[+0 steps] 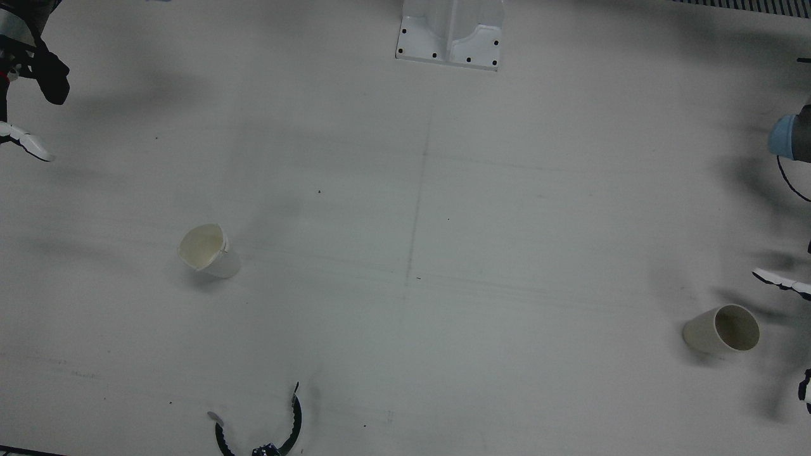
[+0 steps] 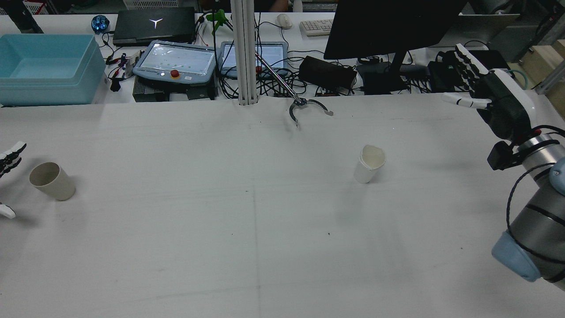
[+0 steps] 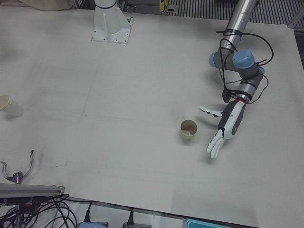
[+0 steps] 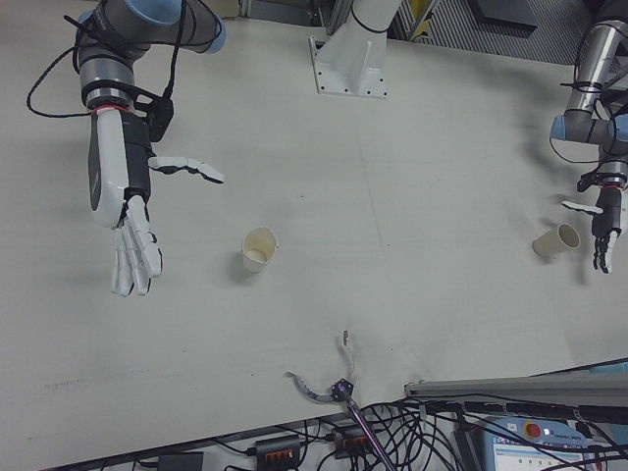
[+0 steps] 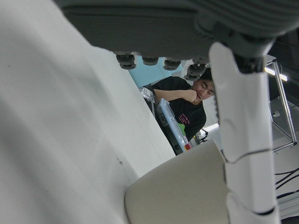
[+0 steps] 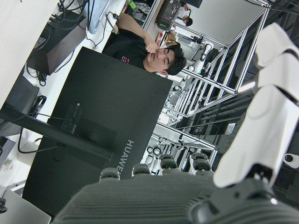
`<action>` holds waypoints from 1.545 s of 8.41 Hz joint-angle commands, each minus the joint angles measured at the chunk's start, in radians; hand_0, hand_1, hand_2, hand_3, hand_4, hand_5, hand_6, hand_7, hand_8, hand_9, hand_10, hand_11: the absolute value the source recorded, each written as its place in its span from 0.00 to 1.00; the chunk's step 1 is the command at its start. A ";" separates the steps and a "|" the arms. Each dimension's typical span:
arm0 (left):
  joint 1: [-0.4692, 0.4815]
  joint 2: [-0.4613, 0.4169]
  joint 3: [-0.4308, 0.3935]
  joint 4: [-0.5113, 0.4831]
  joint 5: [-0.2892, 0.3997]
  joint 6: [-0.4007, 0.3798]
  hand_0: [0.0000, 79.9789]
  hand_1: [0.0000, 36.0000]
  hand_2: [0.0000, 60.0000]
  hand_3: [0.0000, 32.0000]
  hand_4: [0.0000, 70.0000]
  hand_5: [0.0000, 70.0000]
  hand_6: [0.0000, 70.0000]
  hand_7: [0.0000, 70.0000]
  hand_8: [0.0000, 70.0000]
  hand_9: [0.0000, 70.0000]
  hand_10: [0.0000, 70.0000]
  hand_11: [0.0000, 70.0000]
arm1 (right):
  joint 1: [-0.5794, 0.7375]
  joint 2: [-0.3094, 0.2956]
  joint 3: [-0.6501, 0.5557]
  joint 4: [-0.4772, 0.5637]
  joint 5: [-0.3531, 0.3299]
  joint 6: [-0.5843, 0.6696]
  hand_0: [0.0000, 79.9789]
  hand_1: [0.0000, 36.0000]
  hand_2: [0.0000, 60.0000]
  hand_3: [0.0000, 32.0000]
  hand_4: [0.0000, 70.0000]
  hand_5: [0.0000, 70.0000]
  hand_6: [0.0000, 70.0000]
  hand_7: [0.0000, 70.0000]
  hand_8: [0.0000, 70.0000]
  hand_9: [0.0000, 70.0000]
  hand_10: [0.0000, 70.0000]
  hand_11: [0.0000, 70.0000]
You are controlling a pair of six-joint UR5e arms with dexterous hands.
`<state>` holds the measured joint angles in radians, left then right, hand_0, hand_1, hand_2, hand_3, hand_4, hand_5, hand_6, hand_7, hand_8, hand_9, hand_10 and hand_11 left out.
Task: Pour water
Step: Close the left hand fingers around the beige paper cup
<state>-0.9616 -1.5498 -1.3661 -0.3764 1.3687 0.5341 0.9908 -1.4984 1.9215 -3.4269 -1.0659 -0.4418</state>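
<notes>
Both hands empty. My left hand (image 3: 224,128) sits low over the table with its fingers spread and straight, the thumb stuck out to the side, just beside the beige cup (image 3: 188,129) but not touching it. That cup stands upright on my left half of the table, mouth up. From the left hand view the cup's wall fills the lower frame right next to one finger, so I judge the hand is lined up for a side grasp: palm facing the wall, opening wide enough to take the cup.

My right hand (image 4: 125,211) hangs well above the table, also fully open, fingers pointing roughly level and away, holding nothing. It is well apart from the white cup (image 4: 258,248), which stands on my right half. Its rim looks slightly dented in the rear view. I judge this cup is the receiver, left free-standing so only one arm has to carry.

I cannot tell whether either cup holds water; the insides look pale and plain.

A person sits beyond the monitor (image 2: 393,26), seen only in the hand views.

Step in hand, as I judge it: closing the left hand round the beige cup. Risk: squeezing a thin paper wall too hard.
</notes>
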 commanded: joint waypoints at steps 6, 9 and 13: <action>0.050 -0.090 0.021 0.030 -0.023 -0.002 1.00 0.92 0.00 0.00 0.19 0.00 0.10 0.06 0.02 0.00 0.09 0.20 | -0.020 0.001 -0.012 0.000 0.001 -0.002 0.57 0.40 0.30 0.26 0.00 0.07 0.12 0.06 0.03 0.00 0.00 0.00; 0.054 -0.090 0.021 0.037 -0.017 -0.008 1.00 0.65 0.00 0.00 0.35 0.00 0.10 0.05 0.00 0.00 0.09 0.18 | -0.023 0.003 -0.015 0.000 0.001 -0.002 0.57 0.39 0.30 0.26 0.00 0.06 0.12 0.06 0.03 0.01 0.00 0.00; 0.057 -0.110 0.021 0.059 -0.011 -0.008 1.00 0.65 0.00 0.00 0.44 0.00 0.09 0.05 0.00 0.00 0.09 0.18 | -0.024 0.001 -0.016 0.000 0.001 -0.002 0.57 0.38 0.30 0.26 0.00 0.06 0.12 0.05 0.03 0.01 0.00 0.00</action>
<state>-0.9075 -1.6445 -1.3462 -0.3336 1.3544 0.5262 0.9671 -1.4961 1.9058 -3.4269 -1.0646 -0.4433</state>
